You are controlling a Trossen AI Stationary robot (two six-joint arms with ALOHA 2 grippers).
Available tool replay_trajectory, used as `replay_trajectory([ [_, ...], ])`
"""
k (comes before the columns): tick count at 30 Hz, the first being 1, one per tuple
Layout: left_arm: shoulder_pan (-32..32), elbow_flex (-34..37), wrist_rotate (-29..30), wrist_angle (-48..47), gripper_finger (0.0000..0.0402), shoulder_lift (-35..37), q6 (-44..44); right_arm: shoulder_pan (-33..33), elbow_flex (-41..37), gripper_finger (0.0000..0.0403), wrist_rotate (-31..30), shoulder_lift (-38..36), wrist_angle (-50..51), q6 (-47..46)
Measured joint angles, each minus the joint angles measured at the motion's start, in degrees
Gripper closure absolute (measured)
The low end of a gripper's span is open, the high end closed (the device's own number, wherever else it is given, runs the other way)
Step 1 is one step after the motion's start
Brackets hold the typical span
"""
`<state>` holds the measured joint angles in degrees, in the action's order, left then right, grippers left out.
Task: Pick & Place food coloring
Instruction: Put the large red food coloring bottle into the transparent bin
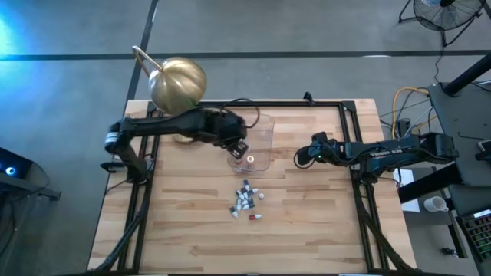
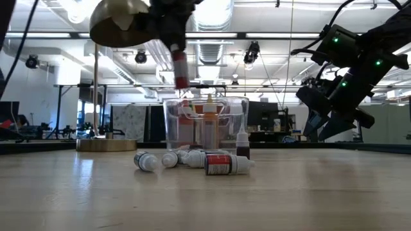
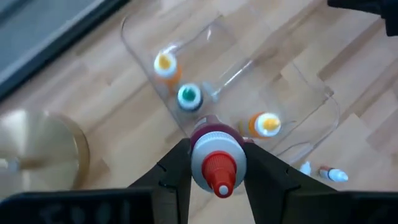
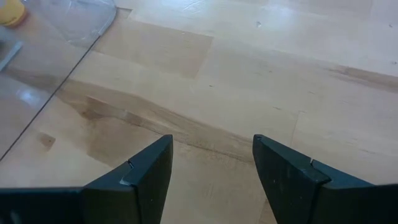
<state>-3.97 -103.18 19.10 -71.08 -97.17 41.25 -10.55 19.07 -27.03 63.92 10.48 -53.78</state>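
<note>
A red-capped food coloring bottle [image 3: 216,163] hangs cap-up above the clear tub [image 3: 311,118], clamped in the left gripper [image 3: 214,171], likely for dropping beside 3 bottles inside; other bottles [image 1: 245,201] lie on the table [image 1: 322,230]; the right gripper [image 4: 211,168], jaws apart, waits nearby.

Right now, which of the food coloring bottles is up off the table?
The red-capped bottle clamped in the left gripper, hanging above the clear tub. The other bottles stand inside the tub or sit in the cluster on the table.
</note>
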Motion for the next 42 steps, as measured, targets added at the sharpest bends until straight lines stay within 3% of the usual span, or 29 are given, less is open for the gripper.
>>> replay_trajectory([
  [7,-3.00,-15.79,-0.19,0.98,0.0308,-11.88,-12.35,0.00,0.00,0.0188,0.02,0.00,-0.01,1.11],
  [14,-5.86,-24.48,-6.17,-2.34,0.0308,-22.94,-20.21,0.01,0.00,0.0188,0.09,0.00,-0.01,1.43],
  [20,-6.32,-24.72,-12.63,-2.94,0.0308,-28.90,-23.40,0.02,0.00,0.0188,0.28,0.00,0.00,1.36],
  [26,-6.47,-23.39,-14.20,-3.17,0.0308,-32.51,-23.73,0.02,0.00,0.0188,0.31,0.00,0.00,1.31],
  [42,-6.73,-23.17,-11.95,-3.66,0.0301,-32.76,-23.29,0.02,0.00,0.0188,0.24,0.00,-0.01,1.68],
])
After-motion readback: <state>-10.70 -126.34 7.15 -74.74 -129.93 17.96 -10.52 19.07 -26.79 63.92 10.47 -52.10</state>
